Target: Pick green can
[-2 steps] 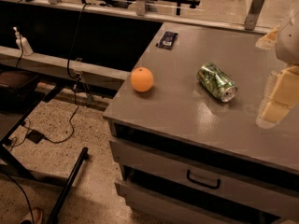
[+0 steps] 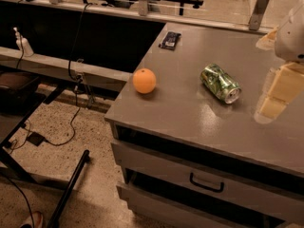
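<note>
The green can (image 2: 220,83) lies on its side on the grey cabinet top (image 2: 190,113), right of centre. It is shiny, dented and mottled, and its silver end faces front right. My gripper (image 2: 275,65) is at the right edge of the view, just right of the can and apart from it. Its cream fingers (image 2: 281,91) are spread open and hold nothing.
An orange (image 2: 144,80) sits near the cabinet's left edge. A dark flat packet (image 2: 170,40) lies at the back. Drawers with a black handle (image 2: 206,184) are below the top. To the left are the floor, cables and a black desk frame (image 2: 66,194).
My gripper has shifted slightly at the right edge. The can, the orange and the packet have not moved.
</note>
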### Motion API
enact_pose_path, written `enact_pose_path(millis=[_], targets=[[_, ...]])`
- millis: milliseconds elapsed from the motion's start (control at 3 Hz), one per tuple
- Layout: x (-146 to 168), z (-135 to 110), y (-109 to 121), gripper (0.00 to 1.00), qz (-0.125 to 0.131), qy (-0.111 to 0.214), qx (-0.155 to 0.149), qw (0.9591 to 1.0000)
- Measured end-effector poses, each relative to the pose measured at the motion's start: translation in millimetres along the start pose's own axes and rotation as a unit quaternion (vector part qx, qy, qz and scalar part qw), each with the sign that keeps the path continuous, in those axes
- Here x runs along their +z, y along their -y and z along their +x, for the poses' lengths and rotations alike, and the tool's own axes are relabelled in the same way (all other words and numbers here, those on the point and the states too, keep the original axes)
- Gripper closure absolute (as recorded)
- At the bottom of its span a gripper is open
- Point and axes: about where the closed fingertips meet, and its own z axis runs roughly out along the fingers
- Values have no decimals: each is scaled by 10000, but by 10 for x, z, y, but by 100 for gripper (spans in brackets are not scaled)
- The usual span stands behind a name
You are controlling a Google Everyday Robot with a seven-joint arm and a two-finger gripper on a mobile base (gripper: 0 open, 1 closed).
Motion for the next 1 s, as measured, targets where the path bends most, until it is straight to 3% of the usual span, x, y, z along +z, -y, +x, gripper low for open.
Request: enact_pose_path(millis=[667,1000], targets=[[551,-156,599,0,-186,349,300,9988],[754,-210,754,0,-173,365,403,9984]])
